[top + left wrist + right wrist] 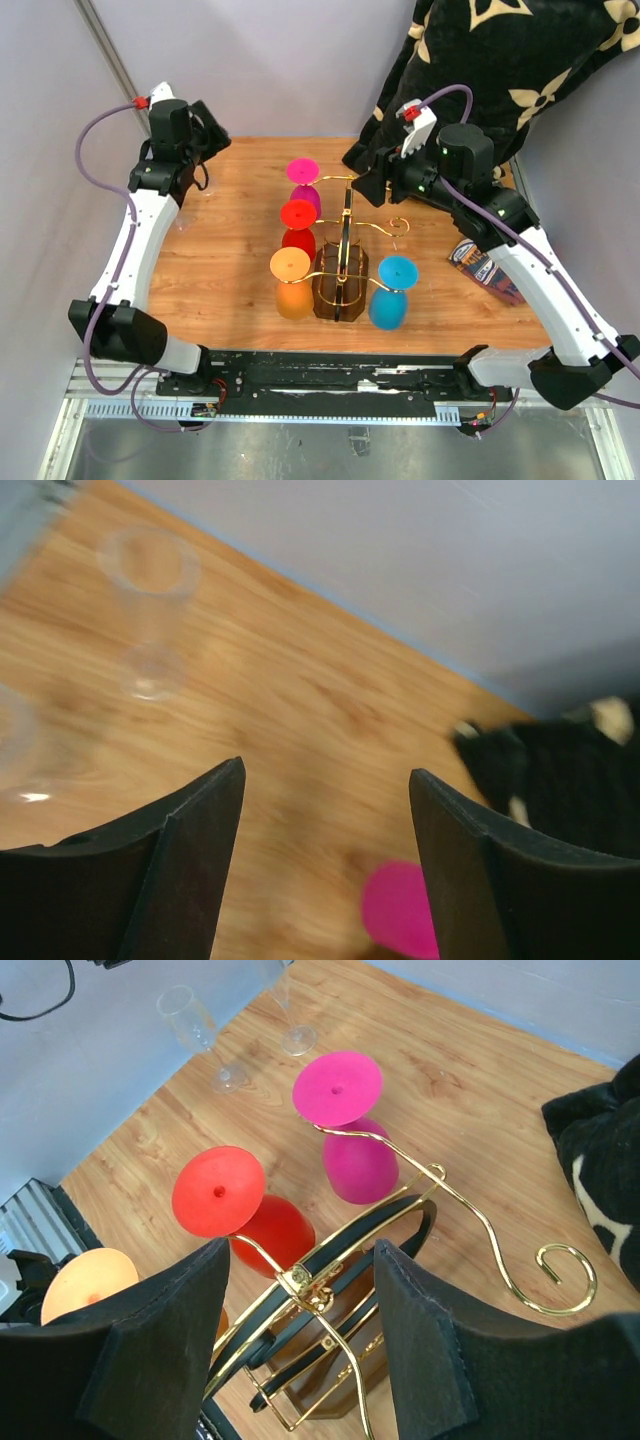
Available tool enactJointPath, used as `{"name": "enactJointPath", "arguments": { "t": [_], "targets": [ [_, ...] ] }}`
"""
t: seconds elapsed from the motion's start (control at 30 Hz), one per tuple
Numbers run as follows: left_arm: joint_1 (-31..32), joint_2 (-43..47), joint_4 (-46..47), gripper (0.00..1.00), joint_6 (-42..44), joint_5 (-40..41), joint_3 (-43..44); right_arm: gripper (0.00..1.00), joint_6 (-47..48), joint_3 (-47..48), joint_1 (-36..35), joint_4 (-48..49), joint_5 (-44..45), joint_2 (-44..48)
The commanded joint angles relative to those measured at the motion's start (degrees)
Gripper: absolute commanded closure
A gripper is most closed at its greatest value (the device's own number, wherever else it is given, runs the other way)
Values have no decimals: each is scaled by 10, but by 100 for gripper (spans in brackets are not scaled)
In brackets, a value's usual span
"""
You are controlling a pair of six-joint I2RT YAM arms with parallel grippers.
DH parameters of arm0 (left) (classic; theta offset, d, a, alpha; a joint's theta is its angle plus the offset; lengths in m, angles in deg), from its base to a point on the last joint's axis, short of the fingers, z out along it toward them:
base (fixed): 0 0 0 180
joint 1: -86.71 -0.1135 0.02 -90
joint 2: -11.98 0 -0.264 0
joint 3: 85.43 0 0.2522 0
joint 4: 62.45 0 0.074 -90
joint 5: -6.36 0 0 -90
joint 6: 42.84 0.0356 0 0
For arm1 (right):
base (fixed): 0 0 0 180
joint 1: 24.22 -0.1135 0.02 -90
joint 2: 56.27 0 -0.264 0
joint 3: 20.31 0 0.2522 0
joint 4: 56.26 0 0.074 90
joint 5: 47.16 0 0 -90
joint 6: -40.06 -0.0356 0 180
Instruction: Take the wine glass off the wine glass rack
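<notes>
At table centre the wine glass rack [345, 255] stands upright, its glasses hanging bowl-down with stems vertical. The magenta wine glass [303, 185] hangs on the far left scroll arm, to the right of the left gripper [197, 125] and well apart from it. That gripper is open and empty. The right gripper [300, 1245] is just right of the rack's central loop with jaws partly apart; they do not clamp it.
</notes>
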Motion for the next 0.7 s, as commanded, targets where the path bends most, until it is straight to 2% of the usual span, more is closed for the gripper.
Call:
{"name": "enactJointPath", "arguments": {
  "t": [0.0,0.13,0.23,0.3,0.5,0.67],
  "targets": [
    [12,-50,-36,32,-49,-268,74,39,-2,-12,10,0,25,26],
    [20,-93,-23,41,-83,-417,91,39,4,-16,21,-20,33,37],
    [30,-111,-42,42,-74,-427,96,40,-10,-36,41,-35,38,49],
    [32,-115,-23,42,-82,-470,78,40,-24,-57,63,-37,20,62],
    [49,-134,-16,47,-75,-506,61,42,-51,-134,138,-80,-13,113],
    [58,-138,-22,49,-65,-498,61,42,-68,-193,174,-92,-43,165]
  ]
}}
